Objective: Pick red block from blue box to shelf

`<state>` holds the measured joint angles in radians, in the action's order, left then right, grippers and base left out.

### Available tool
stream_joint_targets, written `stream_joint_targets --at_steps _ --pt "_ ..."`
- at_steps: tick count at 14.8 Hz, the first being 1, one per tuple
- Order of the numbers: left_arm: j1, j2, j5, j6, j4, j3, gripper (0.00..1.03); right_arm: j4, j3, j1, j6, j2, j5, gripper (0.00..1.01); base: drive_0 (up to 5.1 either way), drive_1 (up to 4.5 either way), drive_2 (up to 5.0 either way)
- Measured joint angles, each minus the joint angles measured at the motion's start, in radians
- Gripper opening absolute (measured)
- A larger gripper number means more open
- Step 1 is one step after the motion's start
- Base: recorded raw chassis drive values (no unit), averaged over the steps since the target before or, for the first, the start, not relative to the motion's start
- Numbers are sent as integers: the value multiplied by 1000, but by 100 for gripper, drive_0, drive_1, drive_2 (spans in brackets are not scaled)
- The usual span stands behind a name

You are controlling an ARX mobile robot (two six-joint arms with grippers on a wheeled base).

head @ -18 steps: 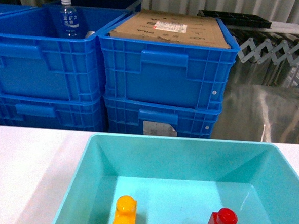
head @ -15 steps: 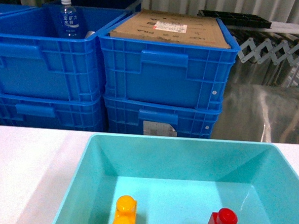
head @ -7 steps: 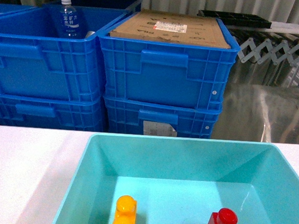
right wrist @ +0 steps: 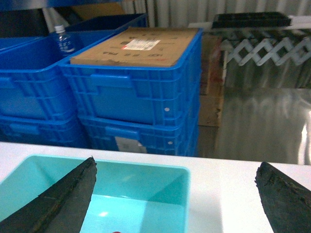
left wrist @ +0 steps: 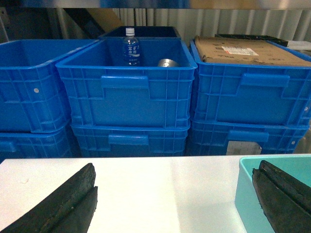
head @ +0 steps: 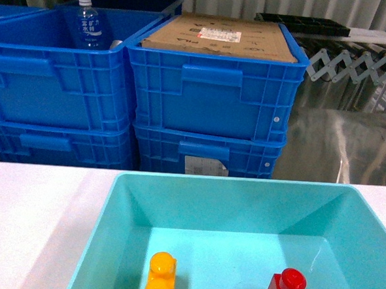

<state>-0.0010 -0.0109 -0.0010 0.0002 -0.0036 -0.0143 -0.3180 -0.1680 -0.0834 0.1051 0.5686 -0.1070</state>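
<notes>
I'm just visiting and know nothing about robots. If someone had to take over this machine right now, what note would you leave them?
Left claw: open, empty, above the white table just left of the blue box.
Right claw: open, empty, over the blue box's right rim.
The red block sits on the box floor, front right, apart from a yellow brick on the front left.
Done: nothing yet; the block is untouched.
Left: grip the red block, lift it out, set it on the shelf, which no view shows clearly.

Red block [head: 288, 287] in blue box [head: 131, 205], right of two-stud brick [head: 161, 275]; crates [head: 212, 93] behind.
</notes>
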Motion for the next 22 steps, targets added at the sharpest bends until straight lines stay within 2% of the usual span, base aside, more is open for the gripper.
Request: stream_joint_targets --at_steps 1,3,6,7,9,11,12,14,16,19,20,22 --pt "0 0 0 0 0 0 98 -42 -49 -46 0 121 1 98 0 0 0" --pt "0 0 0 0 0 0 98 -103 -111 -105 0 346 13 98 0 0 0" --pt "0 0 0 0 0 0 98 -113 -163 -204 -2 542 74 98 0 0 0" --pt "0 0 0 0 0 0 98 -113 -194 -267 -19 578 115 98 0 0 0" --pt "0 0 0 0 0 0 98 -145 -258 -351 -29 669 174 98 0 0 0" --pt "0 0 0 0 0 0 98 -155 -321 -424 -28 785 249 98 0 0 0" --pt "0 0 0 0 0 0 98 -155 -360 -456 -10 851 283 98 0 0 0" --pt "0 0 0 0 0 0 98 -167 -409 -474 35 949 334 98 0 0 0" --pt "0 0 0 0 0 0 98 -187 -444 -475 84 1065 420 98 0 0 0" --pt "0 0 0 0 0 0 98 -160 -491 -470 134 1153 520 98 0 0 0" --pt "0 0 0 0 0 0 98 -145 -495 -480 150 1167 534 98 0 0 0" --pt "0 0 0 0 0 0 98 -101 -494 -509 206 1198 566 98 0 0 0"
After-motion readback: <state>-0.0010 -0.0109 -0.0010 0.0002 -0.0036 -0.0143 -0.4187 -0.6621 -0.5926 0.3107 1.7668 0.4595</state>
